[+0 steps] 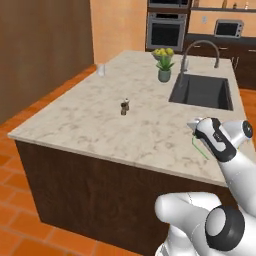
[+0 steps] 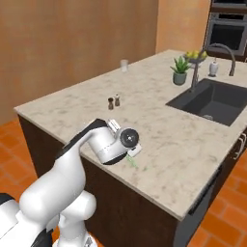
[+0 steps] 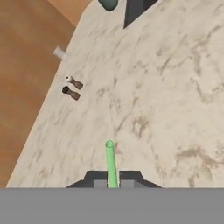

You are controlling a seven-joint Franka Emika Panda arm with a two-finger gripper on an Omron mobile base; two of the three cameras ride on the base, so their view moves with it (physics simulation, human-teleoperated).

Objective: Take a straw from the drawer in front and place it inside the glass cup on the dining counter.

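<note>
My gripper (image 3: 113, 183) is shut on the thin green straw (image 3: 110, 159), which sticks out past the fingertips over the beige marble dining counter (image 3: 166, 87). From the base the gripper (image 1: 196, 134) hovers above the counter's near right part, and the straw (image 1: 201, 150) slants down from it. The same gripper (image 2: 132, 152) and straw (image 2: 131, 161) hang near the counter's front edge. The small clear glass cup (image 1: 101, 69) stands upright at the far left edge, well away from the hand; this glass cup (image 2: 124, 65) (image 3: 60, 53) appears tiny. The drawer is in view on the counter's right side.
Two small brown shakers (image 1: 124, 106) stand mid-counter between hand and cup. A grey plant pot (image 1: 164, 75) and a dark inset sink (image 1: 202, 92) with a curved tap lie at the far right. A white soap bottle (image 2: 212, 67) stands behind the sink. Orange tile floor surrounds the counter.
</note>
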